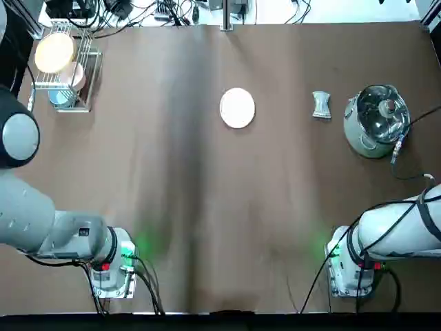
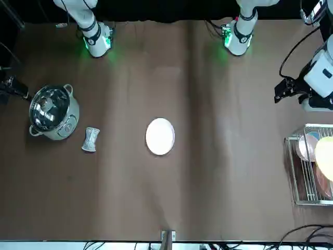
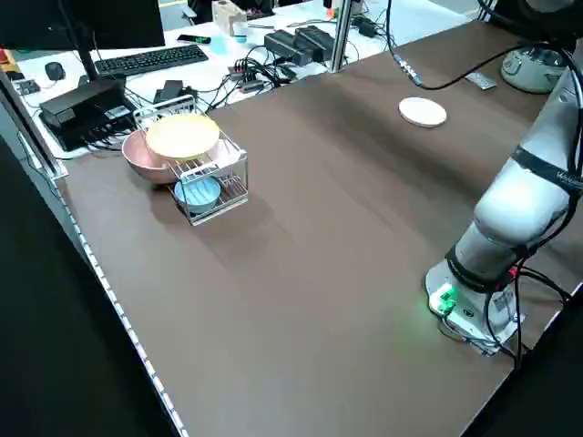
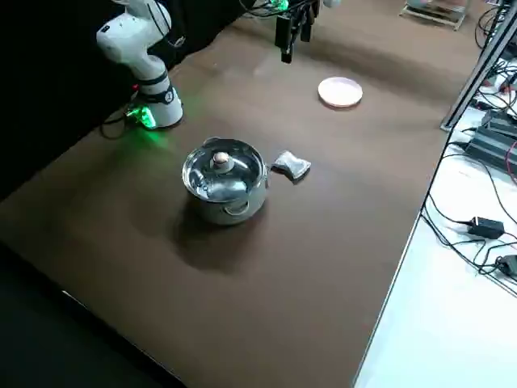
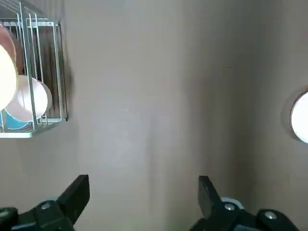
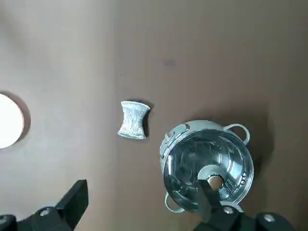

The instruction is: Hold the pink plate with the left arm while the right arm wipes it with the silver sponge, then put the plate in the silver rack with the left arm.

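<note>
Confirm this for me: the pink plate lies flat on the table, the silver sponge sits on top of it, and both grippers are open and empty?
Not quite. The silver sponge is not on the pink plate; the top view shows it on the table beside the steel pot, apart from the plate. The left gripper and right gripper are indeed open and empty.

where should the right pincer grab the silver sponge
At its pinched middle, coming straight down from above. The silver sponge lies flat on the table, clear of the steel pot beside it, and the narrow waist suits the open right pincer.
</note>
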